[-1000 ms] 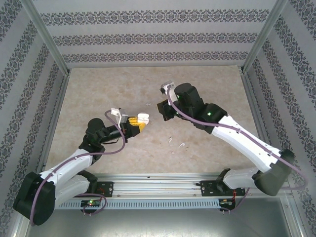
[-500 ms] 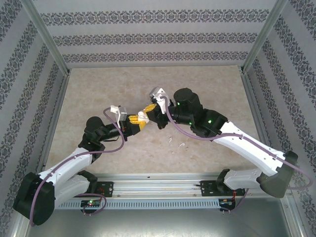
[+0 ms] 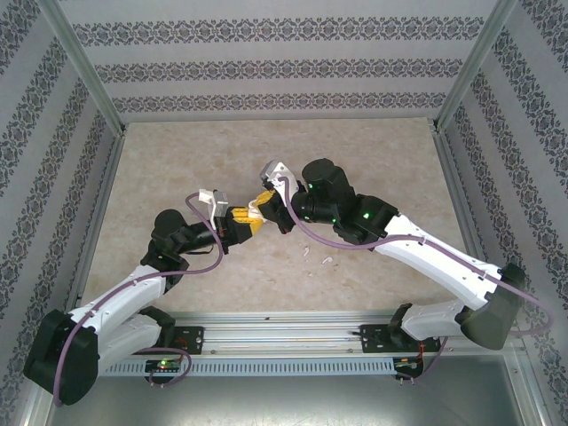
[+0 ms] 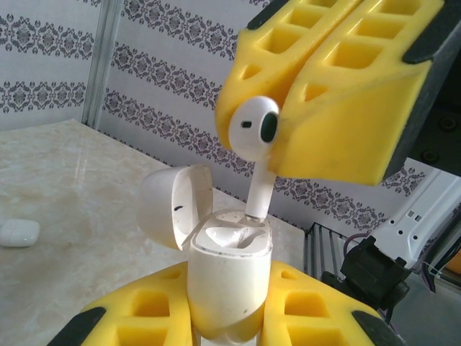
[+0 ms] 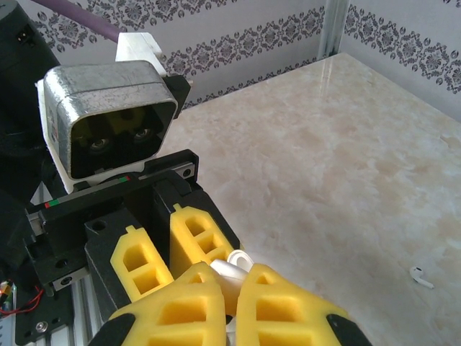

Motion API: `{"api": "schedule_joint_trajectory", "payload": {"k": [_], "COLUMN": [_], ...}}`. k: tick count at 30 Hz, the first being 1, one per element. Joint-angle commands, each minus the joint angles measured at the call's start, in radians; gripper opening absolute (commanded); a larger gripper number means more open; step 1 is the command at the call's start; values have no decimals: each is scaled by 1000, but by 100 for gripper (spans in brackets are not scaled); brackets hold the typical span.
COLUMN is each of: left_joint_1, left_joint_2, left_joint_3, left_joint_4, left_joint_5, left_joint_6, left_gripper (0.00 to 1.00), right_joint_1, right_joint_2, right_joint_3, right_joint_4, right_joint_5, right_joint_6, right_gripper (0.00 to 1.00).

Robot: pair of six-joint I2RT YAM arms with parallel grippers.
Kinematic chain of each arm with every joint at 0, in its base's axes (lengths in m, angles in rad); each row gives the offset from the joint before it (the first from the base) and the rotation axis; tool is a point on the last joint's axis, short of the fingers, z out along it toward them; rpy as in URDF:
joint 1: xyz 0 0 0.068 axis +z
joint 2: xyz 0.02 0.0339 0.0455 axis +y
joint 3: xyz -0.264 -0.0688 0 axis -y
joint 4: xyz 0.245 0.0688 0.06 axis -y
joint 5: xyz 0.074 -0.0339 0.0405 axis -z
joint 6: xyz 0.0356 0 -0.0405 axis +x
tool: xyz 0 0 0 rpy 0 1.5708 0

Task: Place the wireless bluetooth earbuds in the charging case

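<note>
The right gripper [image 4: 288, 115] has swung in, clamping earbud [image 4: 256, 133] stem-down over the case [image 4: 229, 277] clamped by left gripper [image 4: 229, 321].

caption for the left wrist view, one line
Right gripper holds an earbud stem-down at the open charging case clamped in the left gripper

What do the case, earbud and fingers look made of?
Case: smooth white hard plastic, judging by its soft sheen. Earbud: glossy white plastic with a dark port. Fingers: matte yellow, pocketed; probably soft foam or rubber, can't confirm.
</note>
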Motion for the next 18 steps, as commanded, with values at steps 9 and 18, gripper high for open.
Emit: {"api": "schedule_joint_trajectory", "payload": {"k": [9, 18], "left_joint_1": [-3, -3], "left_joint_2": [-15, -13], "left_joint_3": [39, 42], "left_joint_4": [106, 107], "left_joint_5": [22, 22], "left_joint_6": [-36, -39], "left_gripper": [0, 0], "right_joint_1": [10, 10], "right_joint_2": [19, 41], "right_joint_3": [-3, 5], "right_joint_4": [10, -20], "right_joint_5": [-31, -67], "right_joint_6": [-31, -37], "right_gripper": [5, 7]}}
